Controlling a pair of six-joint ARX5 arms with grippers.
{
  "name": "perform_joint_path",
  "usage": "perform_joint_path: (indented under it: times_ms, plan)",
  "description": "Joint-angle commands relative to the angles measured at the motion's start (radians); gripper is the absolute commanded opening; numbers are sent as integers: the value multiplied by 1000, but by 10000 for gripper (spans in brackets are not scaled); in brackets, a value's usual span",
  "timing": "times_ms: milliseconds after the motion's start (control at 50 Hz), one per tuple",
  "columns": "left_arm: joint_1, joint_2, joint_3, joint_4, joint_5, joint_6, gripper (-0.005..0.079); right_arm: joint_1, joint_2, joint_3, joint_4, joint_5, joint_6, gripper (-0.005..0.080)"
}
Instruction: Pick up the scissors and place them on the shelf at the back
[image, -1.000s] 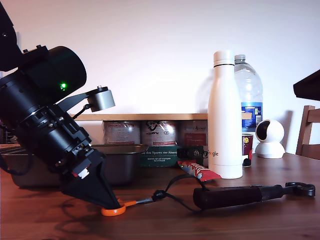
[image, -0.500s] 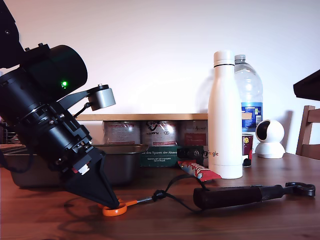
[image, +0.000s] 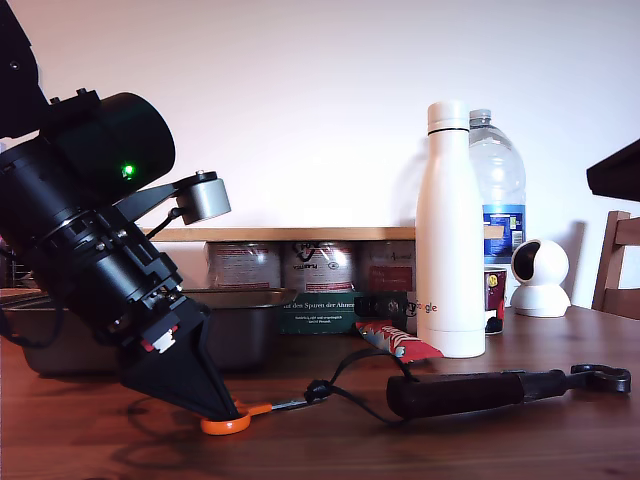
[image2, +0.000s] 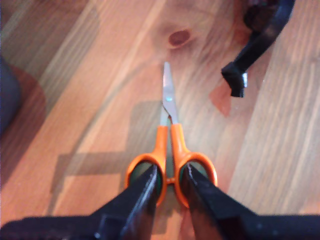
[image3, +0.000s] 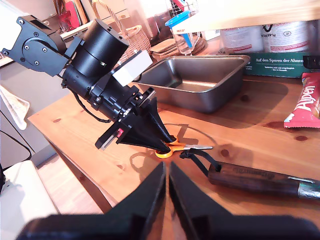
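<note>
The scissors (image2: 170, 145) are seen lying flat on the wooden table (image: 500, 440), near the front at the exterior view's left, with their short blades closed and pointing away from my first gripper (image2: 170, 187). My first gripper is lowered onto the orange handles: one fingertip is placed inside each loop, and the jaws are narrow, close together around the middle bars of the handles. Whether the handles are really pressed cannot be told. In the exterior view the same gripper (image: 225, 408) is tilted steeply down, and only one orange loop (image: 228, 424) is visible under its tip.

My second gripper (image3: 166, 187) is held above the table edge with nothing between its fingers, which are almost together.

The black-handled tool (image: 470, 390) lies just beside the scissors, its cord loop (image: 330, 385) near the blades. The shelf (image: 300, 233) is seen at the back, behind the grey baking tray (image: 240, 325). A white bottle (image: 449, 230) stands on the table.
</note>
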Motion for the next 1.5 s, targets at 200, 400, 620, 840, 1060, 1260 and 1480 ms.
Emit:
perform_joint_path:
  times_ms: [200, 400, 620, 840, 1060, 1260, 1480]
  plan:
    - [-4, 60, -44, -31, -10, 16, -24, 4, -6, -11, 8, 0, 0, -12]
    - [-4, 44, -44, -33, -10, 15, -24, 4, -6, -11, 8, 0, 0, -12]
    - [-4, -42, -43, -31, -10, 14, -24, 4, -6, -11, 7, 0, 0, -12]
    - [-4, -75, -42, -19, -10, 13, -24, 4, -6, -11, 7, 0, 0, -12]
    - [-3, -87, -42, -16, -10, 13, -24, 4, -6, -11, 7, 0, 0, -12]
    - [-3, -141, -42, -18, -10, 5, -24, 4, -6, -11, 7, 0, 0, -12]
    - [4, -219, -42, -16, -10, -19, -24, 4, -6, -11, 7, 0, 0, -12]
